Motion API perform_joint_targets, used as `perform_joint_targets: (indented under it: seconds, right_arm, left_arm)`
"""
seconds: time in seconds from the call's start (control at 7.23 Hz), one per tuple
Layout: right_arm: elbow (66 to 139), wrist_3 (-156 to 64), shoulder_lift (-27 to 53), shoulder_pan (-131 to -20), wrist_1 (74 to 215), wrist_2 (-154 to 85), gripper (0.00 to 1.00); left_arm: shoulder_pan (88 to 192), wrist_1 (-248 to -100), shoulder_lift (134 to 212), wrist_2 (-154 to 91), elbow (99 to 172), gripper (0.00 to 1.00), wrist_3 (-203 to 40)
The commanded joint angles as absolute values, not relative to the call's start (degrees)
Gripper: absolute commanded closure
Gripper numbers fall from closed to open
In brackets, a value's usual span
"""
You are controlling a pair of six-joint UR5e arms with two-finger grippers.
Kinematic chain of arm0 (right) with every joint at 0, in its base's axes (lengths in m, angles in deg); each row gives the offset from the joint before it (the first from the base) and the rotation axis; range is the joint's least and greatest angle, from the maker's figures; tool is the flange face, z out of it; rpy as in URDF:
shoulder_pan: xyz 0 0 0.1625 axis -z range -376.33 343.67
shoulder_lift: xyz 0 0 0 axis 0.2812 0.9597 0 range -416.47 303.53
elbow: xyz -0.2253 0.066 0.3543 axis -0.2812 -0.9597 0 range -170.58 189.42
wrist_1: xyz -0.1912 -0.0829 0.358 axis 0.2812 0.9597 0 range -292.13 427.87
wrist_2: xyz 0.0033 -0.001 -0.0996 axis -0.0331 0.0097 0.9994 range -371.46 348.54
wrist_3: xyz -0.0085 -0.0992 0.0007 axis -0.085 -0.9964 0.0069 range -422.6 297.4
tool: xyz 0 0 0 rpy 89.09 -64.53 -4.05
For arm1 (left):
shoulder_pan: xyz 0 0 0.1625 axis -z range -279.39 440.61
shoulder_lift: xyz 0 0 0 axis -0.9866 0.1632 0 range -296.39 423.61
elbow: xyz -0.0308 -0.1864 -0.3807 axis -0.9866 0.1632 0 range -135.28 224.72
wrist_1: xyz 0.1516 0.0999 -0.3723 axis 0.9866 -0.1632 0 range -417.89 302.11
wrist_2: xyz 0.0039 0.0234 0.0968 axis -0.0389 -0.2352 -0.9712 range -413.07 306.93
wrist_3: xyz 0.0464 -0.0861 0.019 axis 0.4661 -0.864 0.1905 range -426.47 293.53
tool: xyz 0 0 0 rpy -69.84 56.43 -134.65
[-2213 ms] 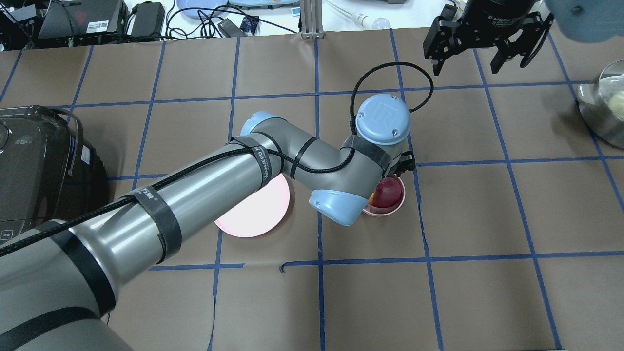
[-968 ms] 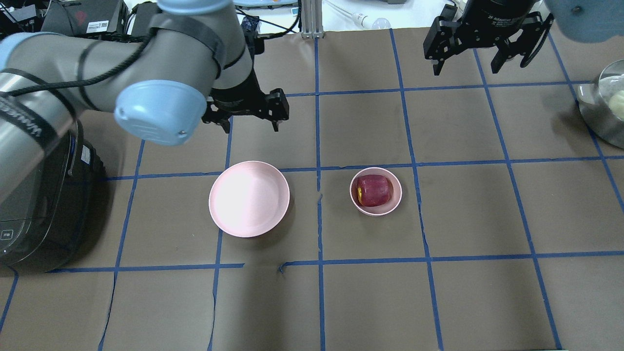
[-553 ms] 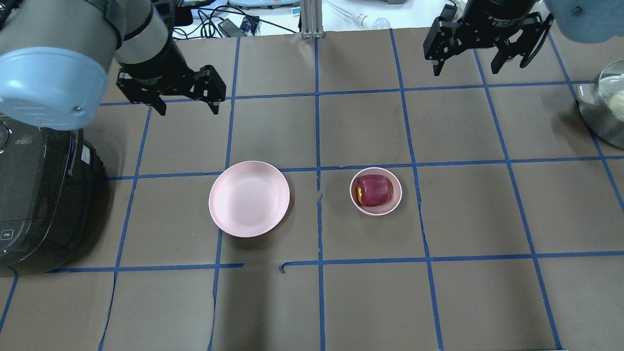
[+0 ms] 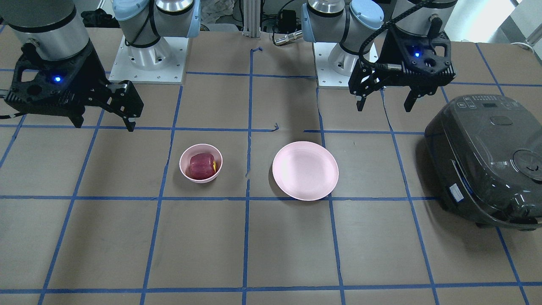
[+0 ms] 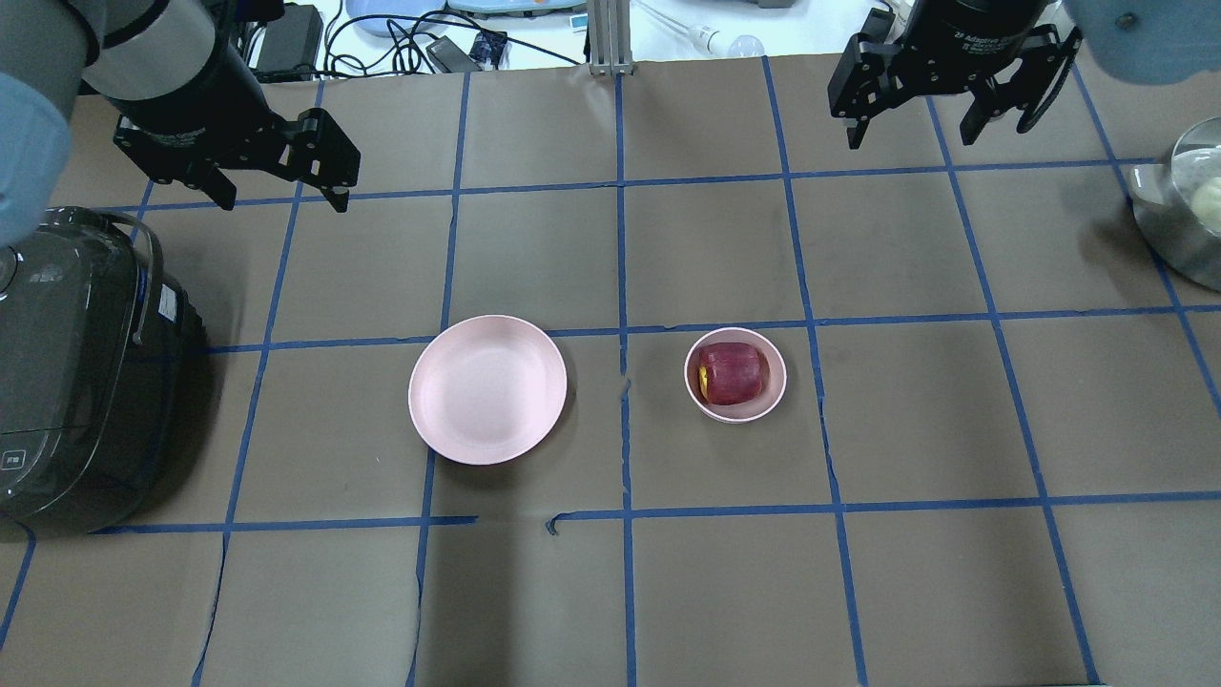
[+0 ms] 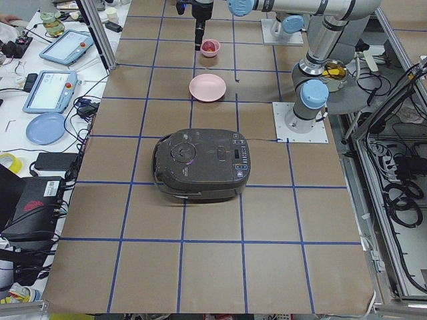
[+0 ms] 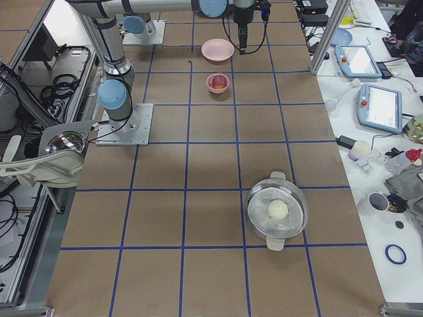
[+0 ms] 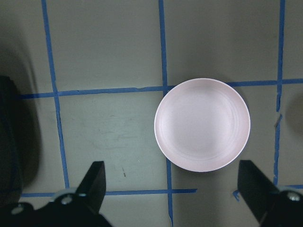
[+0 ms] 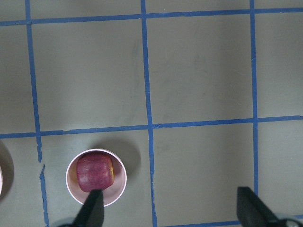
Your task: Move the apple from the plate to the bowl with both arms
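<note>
The dark red apple (image 5: pixel 732 372) lies inside the small pink bowl (image 5: pixel 771 402) right of the table's middle; both also show in the front view, apple (image 4: pixel 202 165) in bowl (image 4: pixel 186 171), and in the right wrist view, apple (image 9: pixel 95 171) in bowl (image 9: pixel 120 182). The wide pink plate (image 5: pixel 487 389) sits bare to its left and shows in the left wrist view (image 8: pixel 202 124). My left gripper (image 5: pixel 279 200) is open and empty, high at the far left. My right gripper (image 5: pixel 911 135) is open and empty, high at the far right.
A dark rice cooker (image 5: pixel 67 372) stands at the table's left edge. A steel pot (image 5: pixel 1183 215) with a pale round item sits at the right edge. Cables and devices lie beyond the far edge.
My left arm has drawn back from over the bowl to the far left and up, leaving the apple in the bowl. The right arm has not moved.
</note>
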State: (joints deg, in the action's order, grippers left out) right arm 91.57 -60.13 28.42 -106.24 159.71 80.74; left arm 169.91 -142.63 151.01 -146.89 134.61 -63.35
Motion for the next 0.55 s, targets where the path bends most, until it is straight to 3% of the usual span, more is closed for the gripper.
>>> perform_joint_targets:
  seconds: [0.0, 0.41]
  right_arm:
    - [91.59, -60.14, 28.52, -106.24, 159.71, 80.74, 0.00]
    - [91.77, -60.14, 28.43, -106.33, 159.80, 80.83, 0.00]
  left_arm:
    - [169.38, -142.09, 151.15, -147.38, 134.54, 0.00, -62.95]
    - [168.42, -142.26, 151.59, -144.94, 134.54, 0.00, -63.22]
